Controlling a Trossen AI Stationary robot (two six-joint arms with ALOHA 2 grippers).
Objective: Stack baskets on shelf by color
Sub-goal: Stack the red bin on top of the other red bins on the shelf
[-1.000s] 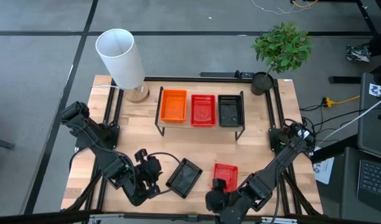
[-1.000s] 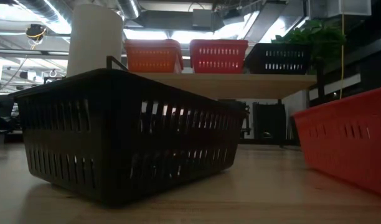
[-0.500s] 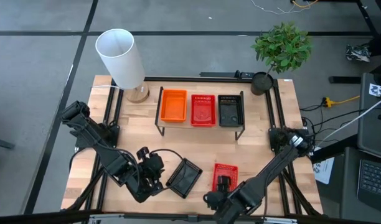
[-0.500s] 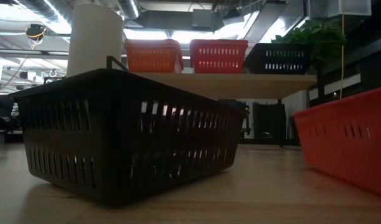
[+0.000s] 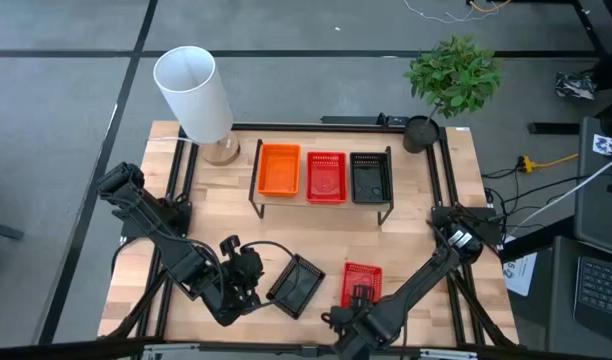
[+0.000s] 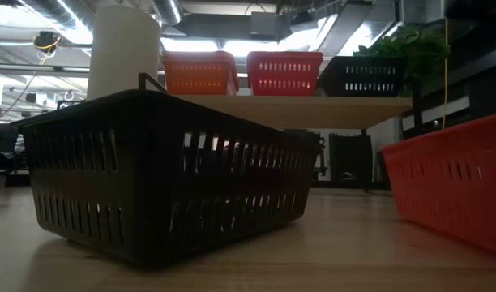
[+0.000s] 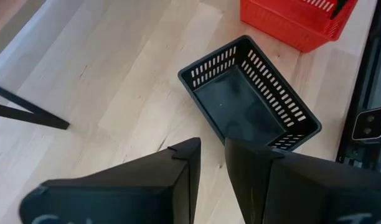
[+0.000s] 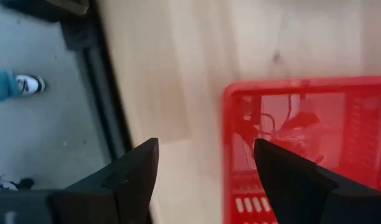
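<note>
From the high view I see the shelf (image 5: 321, 208) in the upper middle of the frame, carrying three baskets in a row: an orange basket (image 5: 278, 170) on the left, a red basket (image 5: 326, 177) in the centre and a black basket (image 5: 371, 177) on the right, each just beside the next. In the low view the same three sit along the plank near the top of the frame.

Two more baskets lie on the wooden surface (image 5: 411, 250) in the lower part of the high view: a loose black basket (image 5: 296, 285), turned at an angle, lower centre-left, and a loose red basket (image 5: 363, 283) just to its right, the two near each other but apart.

My left gripper (image 5: 248, 285) sits just left of the loose black basket. In the left wrist view its fingers (image 7: 178, 180) stand close together with only a narrow gap between them and nothing held, and the loose black basket (image 7: 249, 102) lies ahead of them, upright on the surface.

My right gripper (image 5: 358, 297) is at the lower edge of the loose red basket. In the right wrist view its fingers (image 8: 137, 168) are spread wide with nothing between them, one over bare wood, the other over the loose red basket (image 8: 302, 137)

A white lamp (image 5: 194, 95) stands upper left, a potted plant (image 5: 451, 80) upper right
</note>
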